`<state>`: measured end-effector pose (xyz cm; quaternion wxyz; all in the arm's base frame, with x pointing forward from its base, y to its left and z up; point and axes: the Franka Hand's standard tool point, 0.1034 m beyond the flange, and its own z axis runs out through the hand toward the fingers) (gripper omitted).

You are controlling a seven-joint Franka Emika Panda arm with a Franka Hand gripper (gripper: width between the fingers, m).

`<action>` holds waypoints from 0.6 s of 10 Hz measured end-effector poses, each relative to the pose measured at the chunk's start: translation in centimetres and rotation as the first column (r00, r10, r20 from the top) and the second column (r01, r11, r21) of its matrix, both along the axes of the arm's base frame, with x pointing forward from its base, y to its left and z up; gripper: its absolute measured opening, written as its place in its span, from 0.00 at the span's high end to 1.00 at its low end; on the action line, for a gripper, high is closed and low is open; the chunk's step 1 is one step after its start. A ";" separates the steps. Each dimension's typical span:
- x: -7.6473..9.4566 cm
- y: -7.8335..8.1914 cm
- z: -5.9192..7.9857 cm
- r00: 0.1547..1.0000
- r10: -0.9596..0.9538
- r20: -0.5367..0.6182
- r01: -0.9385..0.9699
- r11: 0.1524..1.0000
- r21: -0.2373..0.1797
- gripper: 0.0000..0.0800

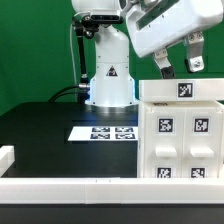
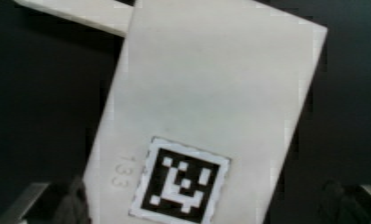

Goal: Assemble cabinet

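The white cabinet body stands at the exterior view's right, with several tagged drawer-like blocks on its front. A white top piece with a tag lies on it. My gripper hangs just above that top piece, its two fingers spread apart and holding nothing. In the wrist view a long white panel with a black-and-white tag runs between the fingers. My gripper straddles it, with dark gaps on both sides, so the pads are not touching it.
The marker board lies on the black table in front of the robot base. A white rail runs along the front edge. A small white block sits at the exterior view's left.
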<state>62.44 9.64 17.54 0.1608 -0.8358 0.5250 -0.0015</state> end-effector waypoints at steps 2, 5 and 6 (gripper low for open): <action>-0.8 0.4 0.4 0.961 0.274 -0.033 -0.275 0.960 -0.051 0.19; -0.7 0.4 0.6 0.814 0.580 -0.031 -0.580 0.808 -0.105 0.19; -0.7 0.4 0.6 0.766 0.643 -0.018 -0.640 0.759 -0.117 0.19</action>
